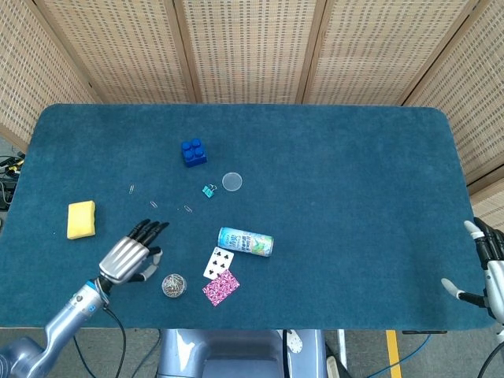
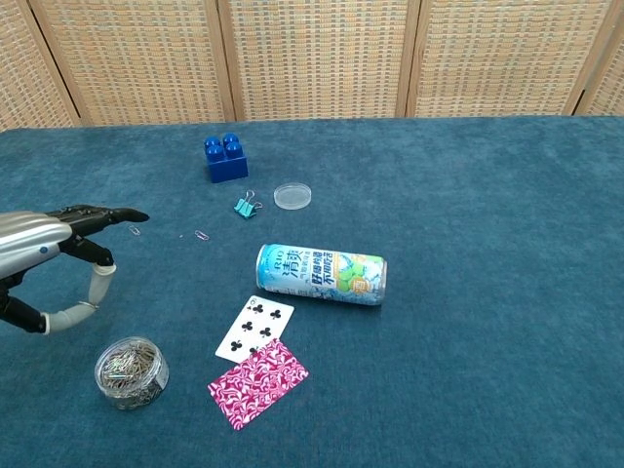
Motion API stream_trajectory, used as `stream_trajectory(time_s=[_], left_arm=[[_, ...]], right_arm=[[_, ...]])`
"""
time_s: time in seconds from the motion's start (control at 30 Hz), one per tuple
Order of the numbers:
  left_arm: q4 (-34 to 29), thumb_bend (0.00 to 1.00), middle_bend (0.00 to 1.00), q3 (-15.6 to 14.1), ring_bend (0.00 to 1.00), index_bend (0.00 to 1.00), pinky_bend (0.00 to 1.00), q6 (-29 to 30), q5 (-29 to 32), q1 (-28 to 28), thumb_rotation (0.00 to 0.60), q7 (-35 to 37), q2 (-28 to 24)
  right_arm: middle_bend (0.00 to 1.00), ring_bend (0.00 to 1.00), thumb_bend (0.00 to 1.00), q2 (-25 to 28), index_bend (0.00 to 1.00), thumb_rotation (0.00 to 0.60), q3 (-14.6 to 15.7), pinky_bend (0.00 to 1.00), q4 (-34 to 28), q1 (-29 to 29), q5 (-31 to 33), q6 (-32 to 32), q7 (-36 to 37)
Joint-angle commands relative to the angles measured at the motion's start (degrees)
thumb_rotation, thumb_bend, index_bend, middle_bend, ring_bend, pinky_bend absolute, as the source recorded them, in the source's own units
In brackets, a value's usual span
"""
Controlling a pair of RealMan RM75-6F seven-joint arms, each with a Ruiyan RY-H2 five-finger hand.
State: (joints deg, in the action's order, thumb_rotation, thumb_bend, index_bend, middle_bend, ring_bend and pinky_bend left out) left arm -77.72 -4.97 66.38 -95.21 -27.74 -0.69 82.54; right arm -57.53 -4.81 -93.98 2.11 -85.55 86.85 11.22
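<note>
Head view: left robot hand (image 1: 130,257) spread wide, gripping nothing, just beside paperclip jar (image 1: 173,285).
Progress: jar untouched; nothing grasped yet.
Right robot hand (image 1: 490,266): fingers apart, idle at counter (image 1: 354,157) edge.

Matt felt-like table (image 1: 354,197), glossy metal can (image 1: 245,242), clear plastic jar (image 1: 173,285) of paperclips.

Teal felt-covered counter (image 1: 354,181), on it a yellow sponge (image 1: 81,219), blue building brick (image 1: 193,152), clear round lid (image 1: 231,182), teal binder clip (image 1: 208,190), scattered paper clips (image 1: 188,209), drink can (image 1: 245,242) on its side, two playing cards (image 1: 220,276), small tub of paper clips (image 1: 173,285)
</note>
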Motion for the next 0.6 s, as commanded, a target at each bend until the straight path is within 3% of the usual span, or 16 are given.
stream_trajectory(time_s=[0.03,0.6], left_arm=[[-1.89,0.48,0.00,-1.19,0.00,0.71,0.00,1.19,-1.90,0.25,0.600,-2.10,-0.42],[-4.16,0.48,0.00,-2.98,0.00,0.71,0.00,-0.77,-3.37,0.12,0.600,-5.10,0.76]], right_arm=[[0.00,0.00,0.00,0.03,0.05,0.600,0.00,0.00,0.02,0.00,-0.02,0.01,0.07],[0.00,0.00,0.00,0.31,0.05,0.600,-0.06,0.00,0.03,-0.09,0.01,0.09,0.88]])
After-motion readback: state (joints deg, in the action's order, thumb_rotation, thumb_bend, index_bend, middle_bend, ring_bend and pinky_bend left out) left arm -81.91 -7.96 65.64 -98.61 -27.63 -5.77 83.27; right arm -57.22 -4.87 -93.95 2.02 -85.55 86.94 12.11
